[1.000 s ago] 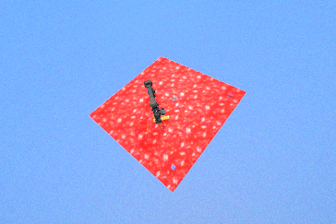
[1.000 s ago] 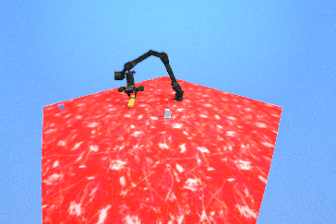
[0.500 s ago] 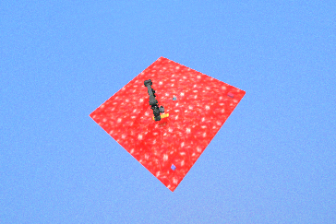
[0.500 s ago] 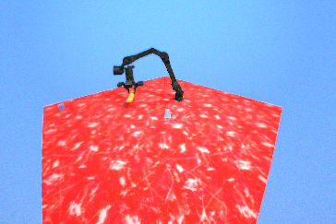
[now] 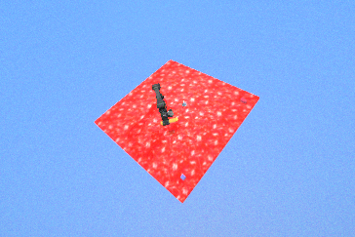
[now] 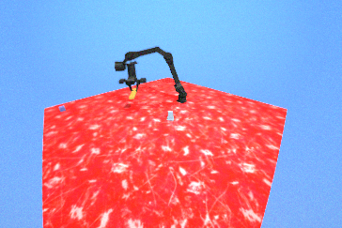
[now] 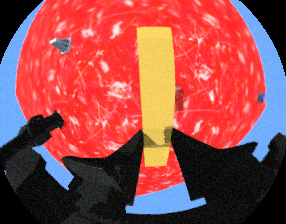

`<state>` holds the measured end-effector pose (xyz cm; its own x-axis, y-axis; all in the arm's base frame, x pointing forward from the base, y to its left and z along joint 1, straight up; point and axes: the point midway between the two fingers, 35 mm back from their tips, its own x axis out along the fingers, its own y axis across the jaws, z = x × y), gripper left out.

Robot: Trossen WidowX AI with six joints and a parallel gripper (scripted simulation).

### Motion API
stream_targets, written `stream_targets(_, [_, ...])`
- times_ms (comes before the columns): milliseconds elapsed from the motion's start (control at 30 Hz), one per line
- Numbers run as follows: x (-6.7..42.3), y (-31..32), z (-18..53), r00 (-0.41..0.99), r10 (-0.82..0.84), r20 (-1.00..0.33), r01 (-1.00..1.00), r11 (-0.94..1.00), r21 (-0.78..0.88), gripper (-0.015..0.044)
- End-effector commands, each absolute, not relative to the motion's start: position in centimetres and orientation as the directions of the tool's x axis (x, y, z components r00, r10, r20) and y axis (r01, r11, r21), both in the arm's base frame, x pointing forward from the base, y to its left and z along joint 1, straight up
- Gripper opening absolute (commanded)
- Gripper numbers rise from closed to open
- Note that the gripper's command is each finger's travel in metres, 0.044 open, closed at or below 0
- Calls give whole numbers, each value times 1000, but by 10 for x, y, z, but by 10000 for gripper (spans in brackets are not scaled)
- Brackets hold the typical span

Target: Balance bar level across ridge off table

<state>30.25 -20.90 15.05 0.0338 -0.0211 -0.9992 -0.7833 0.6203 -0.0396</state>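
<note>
We see the tool (image 6: 132,84) clamped on the yellow bar (image 6: 132,94), its fingers pressed against the bar's near end in the wrist view, where the bar (image 7: 154,90) runs straight away from the camera between the two dark fingers. In the exterior view the bar hangs from the tool tilted, its lower end pointing down toward the red worktop (image 6: 155,173), and a faint shadow lies on the worktop just beneath it; the bar appears clear of the surface. From above, the bar (image 5: 170,120) shows as a short yellow strip at the end of the black arm (image 5: 160,100).

Taking the bar as our landmark: the arm rises above it, arches over and comes down to its base (image 6: 181,97) on the worktop well to the bar's right in the exterior view. A small pale grey block (image 6: 170,115), likely the ridge, sits on the worktop to the right of the bar and nearer the exterior camera, well apart from it; in the wrist view it (image 7: 59,44) lies far off to the bar's left. A small bluish marker (image 6: 62,108) sits near the worktop's edge, far to the bar's left in the exterior view.
</note>
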Motion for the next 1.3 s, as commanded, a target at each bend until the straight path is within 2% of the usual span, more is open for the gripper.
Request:
stream_targets(0, [306, -197, 154, 32, -21, -999, -781, 623, -38, 0])
stream_targets(1267, [311, -47, 158, 34, -5, -999, -735, 678, -28, 0])
